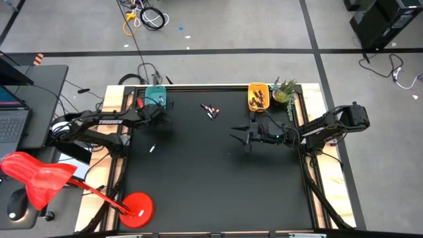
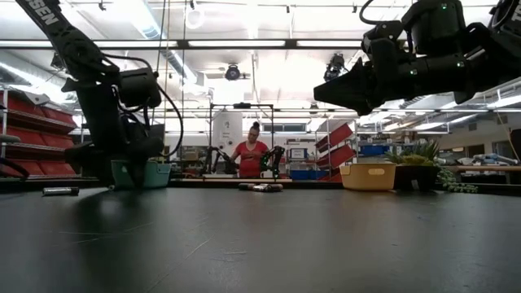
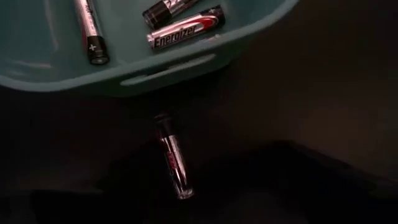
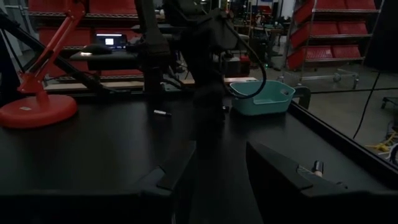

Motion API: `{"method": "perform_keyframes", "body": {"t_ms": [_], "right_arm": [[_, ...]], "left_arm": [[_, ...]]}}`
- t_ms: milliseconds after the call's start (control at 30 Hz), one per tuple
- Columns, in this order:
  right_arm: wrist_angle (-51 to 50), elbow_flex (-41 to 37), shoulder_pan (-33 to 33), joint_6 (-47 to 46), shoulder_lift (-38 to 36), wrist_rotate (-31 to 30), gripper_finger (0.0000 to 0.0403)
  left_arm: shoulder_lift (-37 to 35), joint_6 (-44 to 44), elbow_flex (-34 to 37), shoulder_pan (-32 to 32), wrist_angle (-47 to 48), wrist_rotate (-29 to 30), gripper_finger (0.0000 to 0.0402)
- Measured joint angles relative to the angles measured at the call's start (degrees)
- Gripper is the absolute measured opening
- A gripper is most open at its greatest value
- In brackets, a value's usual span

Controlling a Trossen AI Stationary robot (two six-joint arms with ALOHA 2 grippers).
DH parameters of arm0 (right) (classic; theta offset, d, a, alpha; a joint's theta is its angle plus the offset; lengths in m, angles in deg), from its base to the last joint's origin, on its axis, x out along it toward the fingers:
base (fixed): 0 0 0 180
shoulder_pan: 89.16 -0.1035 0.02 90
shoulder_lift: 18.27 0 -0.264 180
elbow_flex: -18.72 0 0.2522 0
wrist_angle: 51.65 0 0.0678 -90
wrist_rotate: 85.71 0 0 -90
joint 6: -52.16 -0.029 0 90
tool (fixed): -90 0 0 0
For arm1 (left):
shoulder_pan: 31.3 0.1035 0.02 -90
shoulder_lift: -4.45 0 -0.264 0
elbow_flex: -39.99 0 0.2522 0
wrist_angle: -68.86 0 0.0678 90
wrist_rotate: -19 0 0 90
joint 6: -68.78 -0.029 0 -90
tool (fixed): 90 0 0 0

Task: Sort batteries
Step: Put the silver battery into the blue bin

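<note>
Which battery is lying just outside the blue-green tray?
Find the teal tray at the table's back left, under the left gripper. Beside its outer wall lies one dark battery on the black table, unlike the batteries inside the tray.

Overhead cam looks straight down, low cam level across table; both share the teal tray [image 1: 156, 94].
</note>
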Motion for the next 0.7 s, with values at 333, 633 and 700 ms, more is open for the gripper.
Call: {"method": "perform_keyframes", "body": {"t_ms": [333, 633, 700], "right_arm": [[1.4, 0.0, -0.9, 0.6, 0.0, 0.0, 0.0149], [1.4, 0.0, -0.9, 0.6, 0.0, 0.0, 0.0149], [1.4, 0.0, -0.9, 0.6, 0.0, 0.0, 0.0149]], "left_arm": [[0.1, 0.0, 0.4, 1.8, 0.7, -2.0, 0.0236], [0.2, 0.3, 0.4, 1.8, 1.9, -3.4, 0.0070], [0.2, 0.2, 0.4, 1.8, 2.0, -3.7, 0.0041]]}}
